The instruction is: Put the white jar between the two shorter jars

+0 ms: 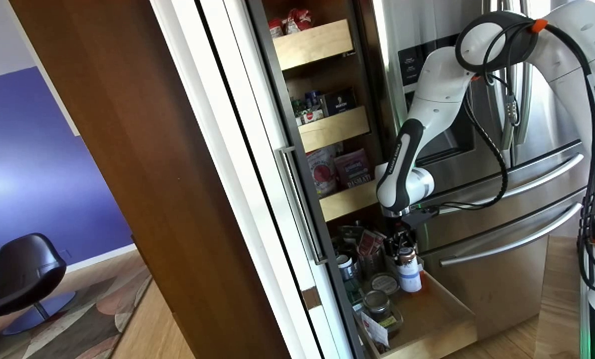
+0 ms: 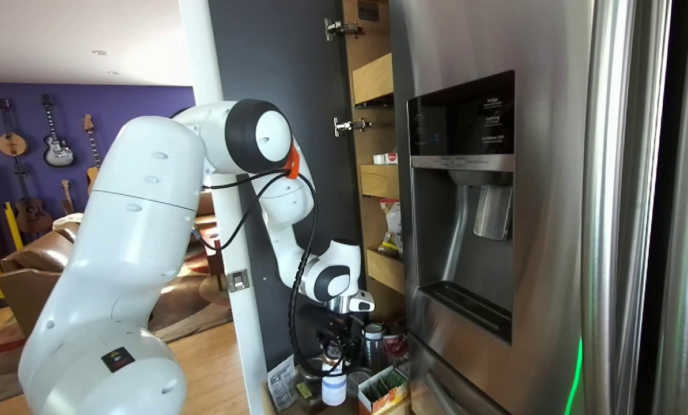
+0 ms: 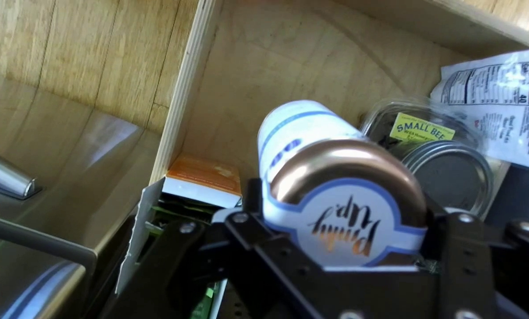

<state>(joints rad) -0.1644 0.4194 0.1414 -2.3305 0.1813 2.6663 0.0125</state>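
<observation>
The white jar [image 1: 409, 276] has blue bands and a copper lid with a paper seal. It stands roughly upright in the pull-out drawer [image 1: 452, 309]; I cannot tell whether its base touches the floor. It also shows in an exterior view [image 2: 333, 390] and the wrist view [image 3: 300, 128]. My gripper [image 3: 343, 204] points down, its fingers shut on both sides of the lid. One shorter jar [image 1: 377, 301] with a grey metal lid stands beside it, also in the wrist view [image 3: 453, 177]. The other shorter jar [image 1: 384, 283] is farther back and hidden in the wrist view.
An orange box of packets [image 3: 202, 177] stands against the drawer side by the white jar. A clear "Small Bee" container [image 3: 406, 124] and a white packet [image 3: 503, 102] lie near the short jar. Taller cans [image 1: 345, 267] stand behind. The fridge [image 1: 477, 279] borders the drawer.
</observation>
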